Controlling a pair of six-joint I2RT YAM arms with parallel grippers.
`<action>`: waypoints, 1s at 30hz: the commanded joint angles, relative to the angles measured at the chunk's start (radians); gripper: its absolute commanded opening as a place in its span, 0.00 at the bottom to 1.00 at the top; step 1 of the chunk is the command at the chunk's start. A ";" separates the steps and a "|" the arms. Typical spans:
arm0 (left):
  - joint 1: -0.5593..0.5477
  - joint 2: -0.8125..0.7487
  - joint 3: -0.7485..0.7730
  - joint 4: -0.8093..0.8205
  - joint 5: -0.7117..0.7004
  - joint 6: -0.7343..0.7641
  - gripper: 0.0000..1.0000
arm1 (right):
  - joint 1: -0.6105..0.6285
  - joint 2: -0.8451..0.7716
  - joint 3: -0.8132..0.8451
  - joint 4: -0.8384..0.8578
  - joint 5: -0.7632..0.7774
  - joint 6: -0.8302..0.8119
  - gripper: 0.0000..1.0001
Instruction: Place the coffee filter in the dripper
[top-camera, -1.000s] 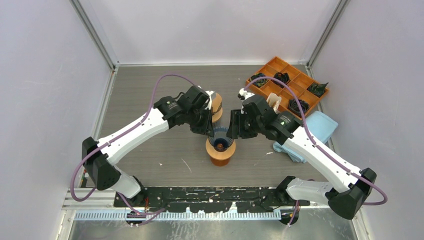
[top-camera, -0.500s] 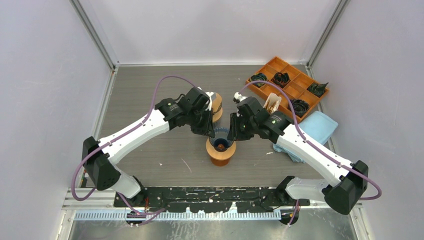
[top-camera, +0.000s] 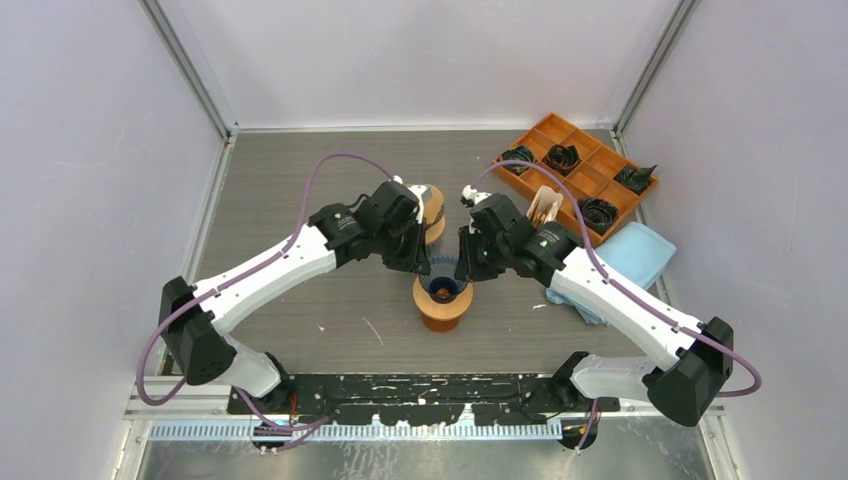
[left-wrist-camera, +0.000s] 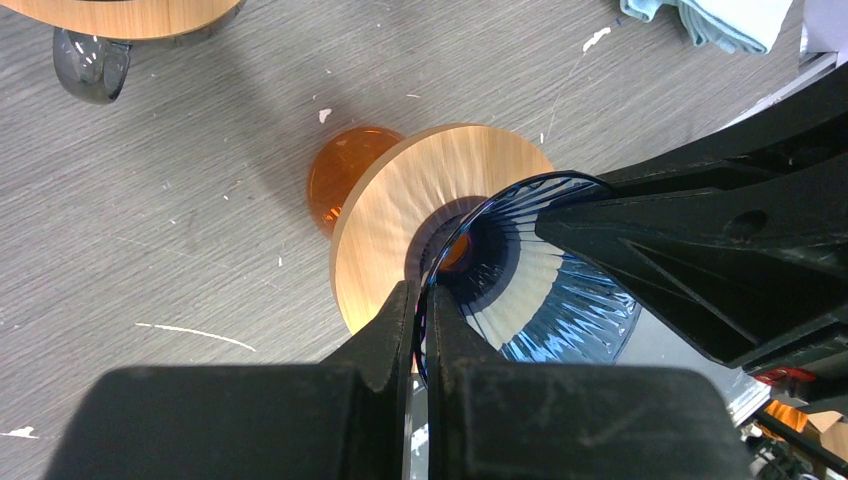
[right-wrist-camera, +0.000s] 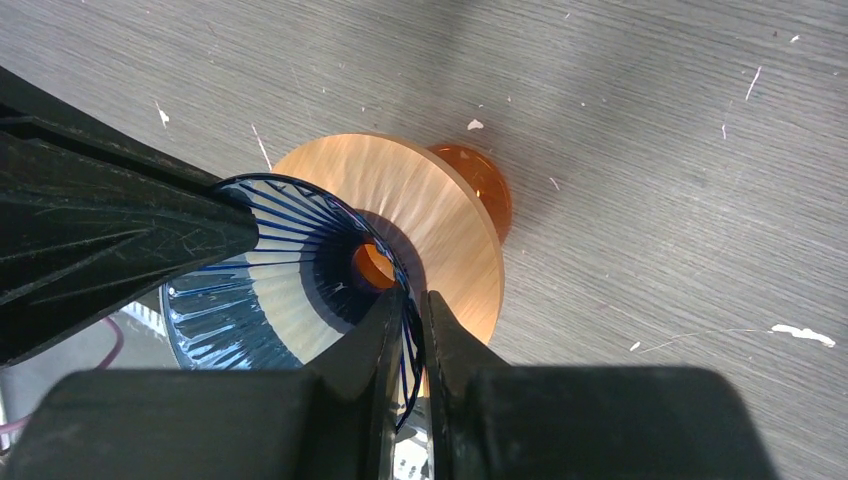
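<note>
Rim of blue ribbed filter cone (left-wrist-camera: 565, 315) pinched on opposite sides by left gripper (left-wrist-camera: 419, 312) and right gripper (right-wrist-camera: 409, 322), both clamped tight. Cone tip sits in the centre hole of the dripper (left-wrist-camera: 400, 215). Looks nearly seated; letting go and backing off remain.

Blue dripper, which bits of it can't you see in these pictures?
- Left wrist view: the left pincer covers some rim of the blue dripper; the right pincer hides its right side.
- Right wrist view: the right pincer covers some rim; the left pincer hides its left side.
- Top view: it is small, only its side edges under both pincers.
</note>
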 joint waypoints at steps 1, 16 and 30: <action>-0.025 -0.025 -0.045 0.026 -0.066 0.042 0.00 | 0.014 -0.008 -0.013 0.033 0.076 -0.076 0.15; -0.079 -0.048 -0.141 0.058 -0.136 0.043 0.00 | 0.132 -0.003 -0.133 0.088 0.179 -0.102 0.14; -0.117 -0.051 -0.178 0.064 -0.203 0.025 0.03 | 0.166 0.002 -0.170 0.078 0.247 -0.064 0.14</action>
